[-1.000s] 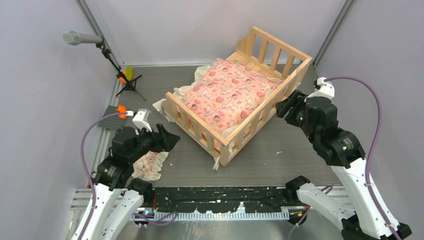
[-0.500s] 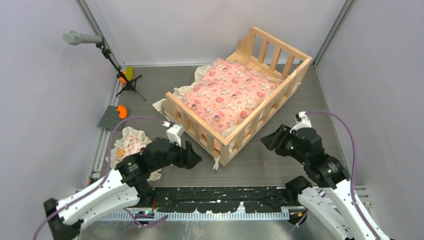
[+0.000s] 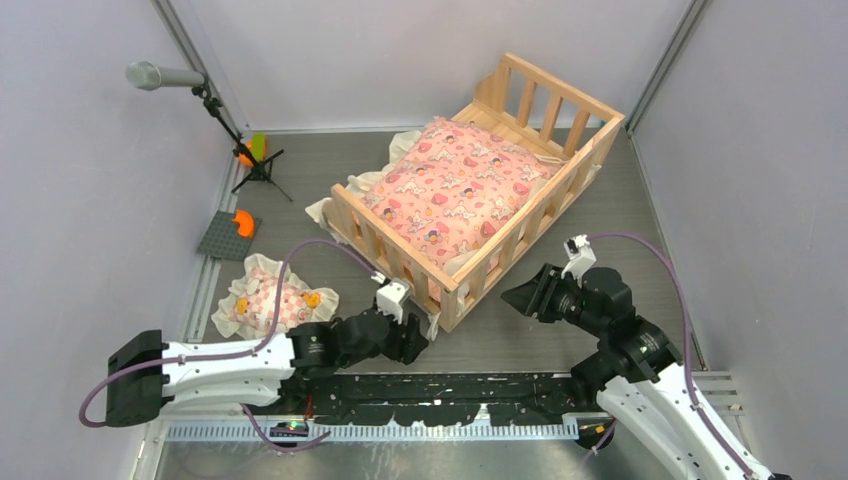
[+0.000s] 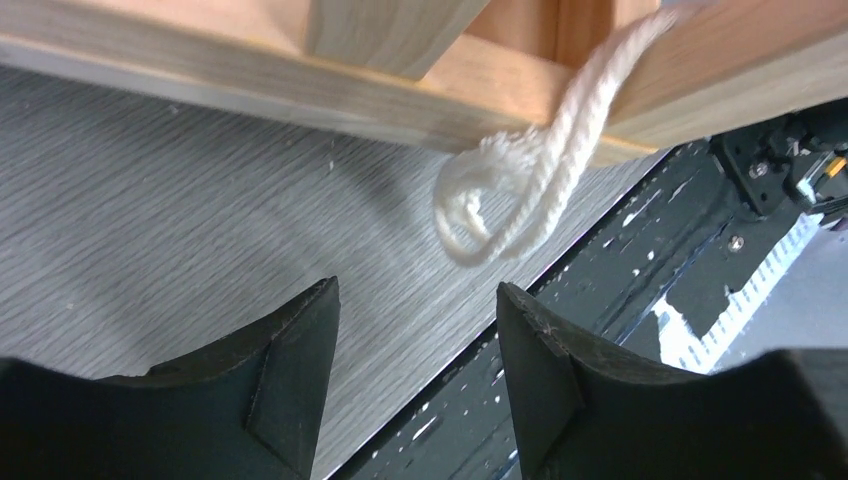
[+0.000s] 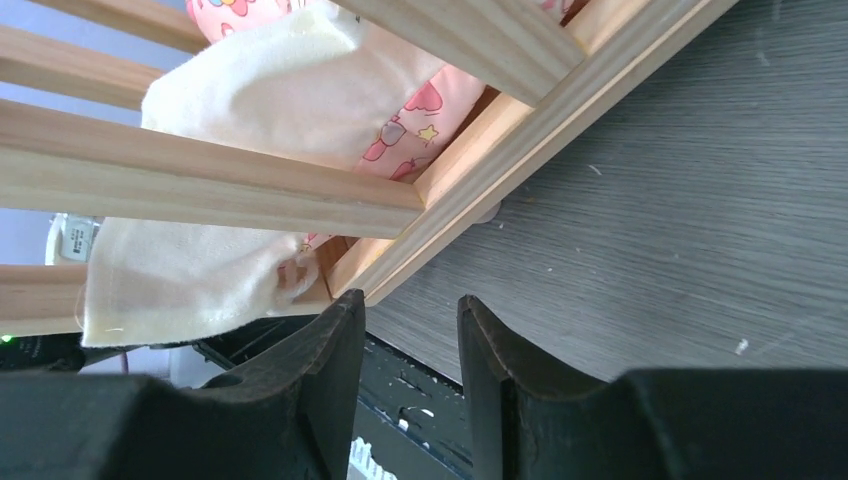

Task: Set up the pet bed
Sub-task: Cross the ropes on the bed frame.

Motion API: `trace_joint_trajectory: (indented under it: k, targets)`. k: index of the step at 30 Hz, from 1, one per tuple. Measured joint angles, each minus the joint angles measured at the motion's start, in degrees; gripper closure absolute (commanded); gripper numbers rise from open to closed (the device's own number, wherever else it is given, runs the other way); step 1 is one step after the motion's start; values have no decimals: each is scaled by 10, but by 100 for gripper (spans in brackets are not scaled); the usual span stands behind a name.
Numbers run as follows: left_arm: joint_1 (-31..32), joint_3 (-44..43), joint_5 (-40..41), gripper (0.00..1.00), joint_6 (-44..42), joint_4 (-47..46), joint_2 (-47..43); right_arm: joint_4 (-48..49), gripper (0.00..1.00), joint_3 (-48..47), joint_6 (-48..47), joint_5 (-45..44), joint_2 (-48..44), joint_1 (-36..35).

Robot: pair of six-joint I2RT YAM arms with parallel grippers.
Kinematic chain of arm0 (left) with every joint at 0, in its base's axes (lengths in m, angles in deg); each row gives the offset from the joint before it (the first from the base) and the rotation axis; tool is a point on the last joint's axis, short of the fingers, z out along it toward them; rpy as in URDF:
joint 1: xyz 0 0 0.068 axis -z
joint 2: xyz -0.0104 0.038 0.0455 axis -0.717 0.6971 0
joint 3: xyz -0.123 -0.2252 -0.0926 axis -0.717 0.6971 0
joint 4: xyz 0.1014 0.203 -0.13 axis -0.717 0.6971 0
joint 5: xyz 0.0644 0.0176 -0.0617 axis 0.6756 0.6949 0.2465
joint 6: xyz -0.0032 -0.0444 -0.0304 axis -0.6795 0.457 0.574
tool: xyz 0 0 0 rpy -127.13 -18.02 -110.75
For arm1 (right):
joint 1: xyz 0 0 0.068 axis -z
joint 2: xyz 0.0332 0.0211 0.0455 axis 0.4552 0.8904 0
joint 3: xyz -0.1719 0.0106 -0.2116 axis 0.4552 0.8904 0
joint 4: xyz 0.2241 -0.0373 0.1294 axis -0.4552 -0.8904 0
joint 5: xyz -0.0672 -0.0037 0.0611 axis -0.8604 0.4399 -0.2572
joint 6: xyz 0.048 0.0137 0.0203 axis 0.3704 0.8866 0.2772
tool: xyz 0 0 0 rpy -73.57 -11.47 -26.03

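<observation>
The pet bed (image 3: 400, 262), a pale wood slatted frame, stands slantwise mid-table with a pink printed cushion (image 3: 455, 190) lying inside it. My left gripper (image 3: 418, 340) is low beside the bed's near corner, open and holding nothing. In the left wrist view its fingertips (image 4: 415, 300) hover over the floor just short of the bed's base rail (image 4: 300, 70) and a white looped cord (image 4: 500, 200). To the right of that same corner my right gripper (image 3: 515, 297) is open and empty. Its fingertips (image 5: 408, 305) are close to the bed's lower rail (image 5: 200, 185) and a cream frill (image 5: 180, 280).
A small frilled pillow (image 3: 268, 300) lies on the floor at the left. A microphone (image 3: 160, 76) on a tripod (image 3: 262, 170) stands at the back left, near a grey plate (image 3: 218, 238) with an orange piece. A black rail (image 3: 470, 388) runs along the near edge.
My left arm swung right from above the small pillow to the bed's near corner, and the pillow stays on the floor. My right arm drew back from the bed's right side. Both jaws narrowed.
</observation>
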Motion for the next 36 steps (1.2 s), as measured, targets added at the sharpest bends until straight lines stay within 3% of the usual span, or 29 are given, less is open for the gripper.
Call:
trace_joint_trajectory:
  k: [7,22,31,36]
  targets:
    - [6,7,5,48,-1,-75,19,82,61,69,11,49,-10,-2]
    - [7,32,13,58,-11,-130,36,130,62,86,17,60,4,-3]
    - [7,31,3,78,-16,-151,71,156,65,103,39,68,7,-3]
    - [7,22,-9,89,-14,-151,85,183,59,111,68,84,9,-3]
